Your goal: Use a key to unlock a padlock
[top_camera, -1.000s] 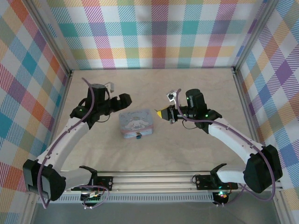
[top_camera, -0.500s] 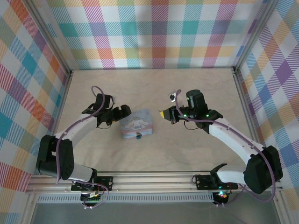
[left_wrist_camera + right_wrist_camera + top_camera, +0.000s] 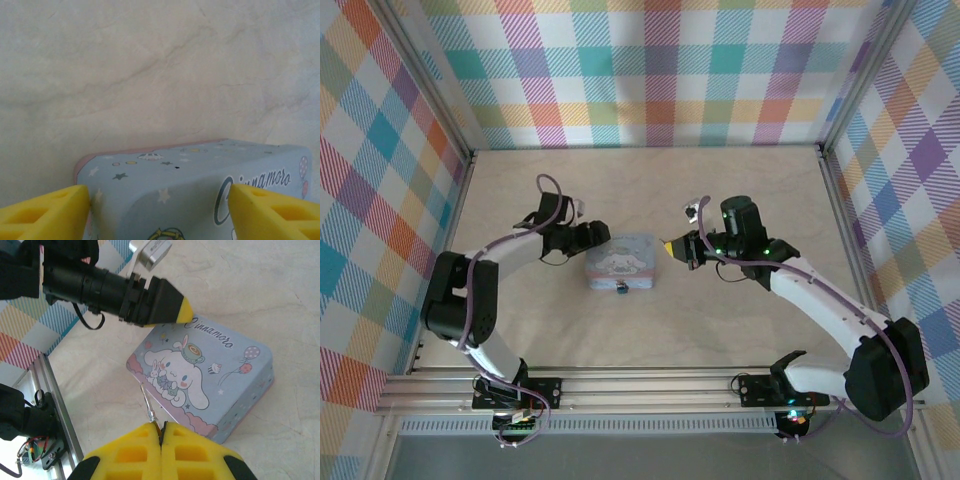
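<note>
Status: early. We have the key [image 3: 148, 405] in hand, but nothing is inserted yet. The right gripper [image 3: 161, 429] has its jaws pressed together on the key's head, and the slim pale blade pokes out ahead of the tips. From the top view it hovers just beside the right end of the Cinnamoroll tin [image 3: 620, 262].

The left gripper [image 3: 160, 215] has its jaws apart, straddling the tin's left end. We can't tell whether the pads touch it. Our read is that it's bracing the tin.

The padlock [image 3: 621, 290] hangs at the middle of the tin's near edge, low by the desk [image 3: 720, 330]. It's a tiny dark-blue body. The shackle and keyhole are too small to read, so we assume it's locked.

Left to do: bring the blade round to the keyhole, insert, turn and free the shackle.
</note>
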`<act>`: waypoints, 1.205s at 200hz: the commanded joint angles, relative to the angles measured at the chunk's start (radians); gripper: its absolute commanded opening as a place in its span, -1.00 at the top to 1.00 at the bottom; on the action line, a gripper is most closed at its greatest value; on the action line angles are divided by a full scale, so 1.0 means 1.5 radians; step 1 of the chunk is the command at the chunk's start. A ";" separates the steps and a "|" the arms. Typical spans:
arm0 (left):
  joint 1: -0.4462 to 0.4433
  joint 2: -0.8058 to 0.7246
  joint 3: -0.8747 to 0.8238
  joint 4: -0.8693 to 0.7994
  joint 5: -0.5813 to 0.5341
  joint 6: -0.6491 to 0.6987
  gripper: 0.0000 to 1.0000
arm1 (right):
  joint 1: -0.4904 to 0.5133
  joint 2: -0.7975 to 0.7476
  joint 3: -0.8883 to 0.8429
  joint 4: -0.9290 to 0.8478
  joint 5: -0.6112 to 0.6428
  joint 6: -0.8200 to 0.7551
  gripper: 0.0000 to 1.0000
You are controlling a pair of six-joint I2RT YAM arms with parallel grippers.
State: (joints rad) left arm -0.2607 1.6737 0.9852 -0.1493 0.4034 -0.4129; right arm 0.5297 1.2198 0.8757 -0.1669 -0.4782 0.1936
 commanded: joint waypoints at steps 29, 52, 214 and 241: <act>-0.052 0.104 0.121 0.015 0.033 0.036 -0.38 | -0.004 0.008 -0.030 0.024 -0.013 0.037 0.96; -0.066 0.153 0.173 0.020 0.044 0.038 -0.38 | -0.004 0.033 -0.043 0.055 -0.015 0.071 0.96; -0.042 -0.303 -0.097 -0.034 -0.122 0.008 -0.63 | 0.010 0.364 0.074 0.285 -0.100 0.226 0.97; -0.056 -0.391 -0.166 -0.033 -0.121 -0.002 -0.63 | 0.015 0.406 0.108 0.273 -0.097 0.228 0.97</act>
State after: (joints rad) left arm -0.3275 1.1744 0.8051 -0.1818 0.2359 -0.3870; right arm 0.5407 1.7863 0.9894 0.2203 -0.5972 0.5213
